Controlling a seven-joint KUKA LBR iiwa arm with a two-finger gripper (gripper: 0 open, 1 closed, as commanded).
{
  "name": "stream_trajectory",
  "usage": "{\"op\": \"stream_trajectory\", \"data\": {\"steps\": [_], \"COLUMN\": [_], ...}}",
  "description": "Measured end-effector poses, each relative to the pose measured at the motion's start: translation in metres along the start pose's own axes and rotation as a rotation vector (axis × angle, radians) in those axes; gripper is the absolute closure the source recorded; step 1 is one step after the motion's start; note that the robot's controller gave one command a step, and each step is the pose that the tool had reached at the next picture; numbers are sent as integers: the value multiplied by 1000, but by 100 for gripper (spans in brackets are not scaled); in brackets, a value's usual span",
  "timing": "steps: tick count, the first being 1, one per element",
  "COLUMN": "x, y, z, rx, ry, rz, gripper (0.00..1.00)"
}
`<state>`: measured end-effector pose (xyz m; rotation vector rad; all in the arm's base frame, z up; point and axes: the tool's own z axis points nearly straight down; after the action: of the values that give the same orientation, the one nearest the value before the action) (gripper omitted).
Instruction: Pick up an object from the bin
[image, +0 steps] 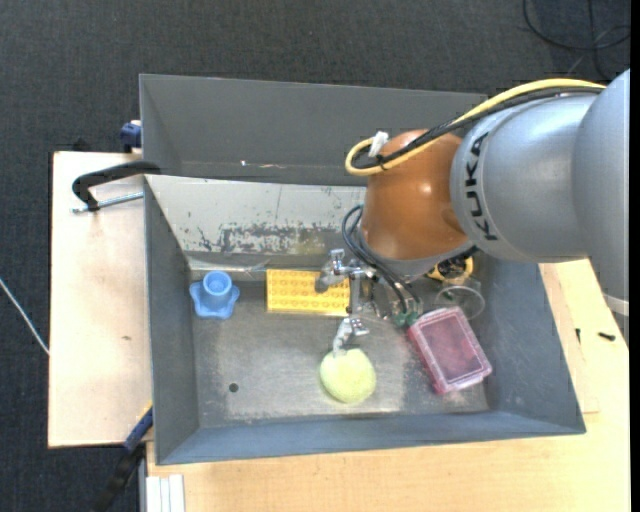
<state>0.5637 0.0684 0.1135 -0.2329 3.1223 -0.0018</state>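
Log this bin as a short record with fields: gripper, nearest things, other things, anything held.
gripper: gripper low at the middle of the bin, fingers apart
nearest: yellow studded block, its right end at the gripper; yellow-green ball just nearside of it
other: blue cap-like piece at left; pink box at right
held: nothing clearly gripped

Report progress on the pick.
Done: the gripper is down in the bin, open, between the yellow block and the green ball. In hand: nothing visible between its fingers. Left: close on a thing and lift it; block, ball, blue piece and pink box all lie on the floor.
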Motion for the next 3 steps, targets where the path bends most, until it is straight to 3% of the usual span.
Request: {"op": "stream_trajectory", "data": {"steps": [1, 2, 3], "x": [-21, -11, -11], "y": [41, -22, -22], "z": [23, 4, 4], "rx": [-4, -1, -2], "ry": [17, 10, 10], "rz": [53, 256, 256], "gripper": [0, 100, 100]}}
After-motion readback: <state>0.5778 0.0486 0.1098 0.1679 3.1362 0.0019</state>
